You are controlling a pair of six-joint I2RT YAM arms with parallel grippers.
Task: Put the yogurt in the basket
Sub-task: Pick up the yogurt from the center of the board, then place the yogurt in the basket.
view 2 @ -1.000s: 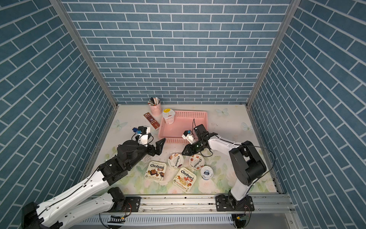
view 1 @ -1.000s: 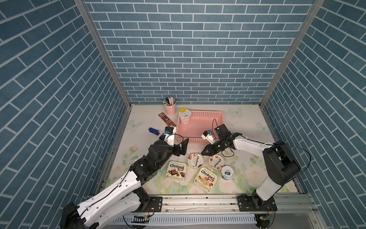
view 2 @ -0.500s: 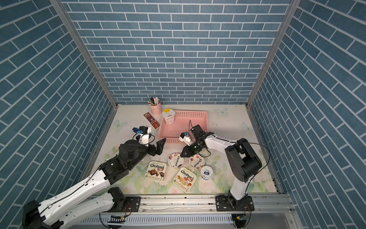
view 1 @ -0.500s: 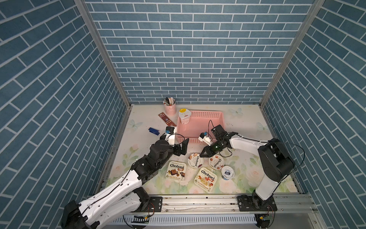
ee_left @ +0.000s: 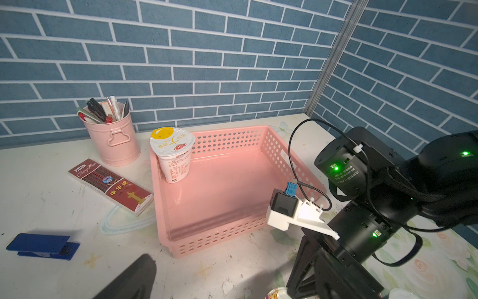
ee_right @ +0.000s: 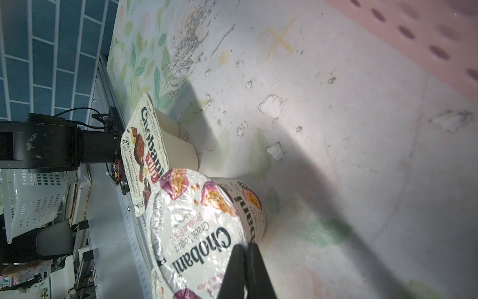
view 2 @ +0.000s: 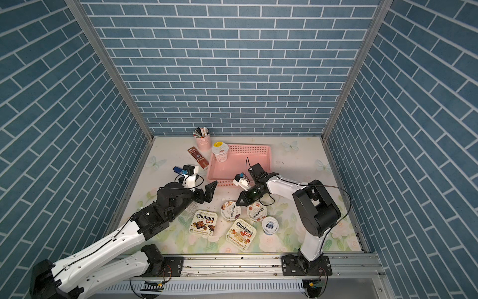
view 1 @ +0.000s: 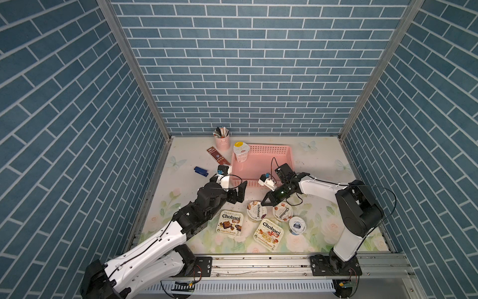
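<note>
Five yogurt cups stand on the mat near the front: two round Chobani cups [view 1: 256, 210] [view 1: 283, 211], two squarish Flip cups [view 1: 230, 224] [view 1: 269, 234] and a small blue-white cup [view 1: 297, 224]. A taller yellow-topped cup [ee_left: 172, 155] stands in a back corner of the pink basket [view 1: 269, 150]. My right gripper [view 1: 264, 203] is shut on the rim of the left round Chobani cup [ee_right: 196, 220], fingertips pinched at the lid's edge [ee_right: 245, 249]. My left gripper [view 1: 238, 195] hovers open, holding nothing, in front of the basket's left front corner; both of its fingers [ee_left: 134, 277] show in the left wrist view.
A pink pen holder [view 1: 222, 139] stands at the back, left of the basket. A red-brown pack of pencils and a blue stapler [view 1: 201, 171] lie left of the basket. The right arm [ee_left: 362, 207] reaches across the basket's front right corner.
My right gripper slid left and down to the left round Chobani cup, and its jaws closed on the rim. The left arm has barely moved.
</note>
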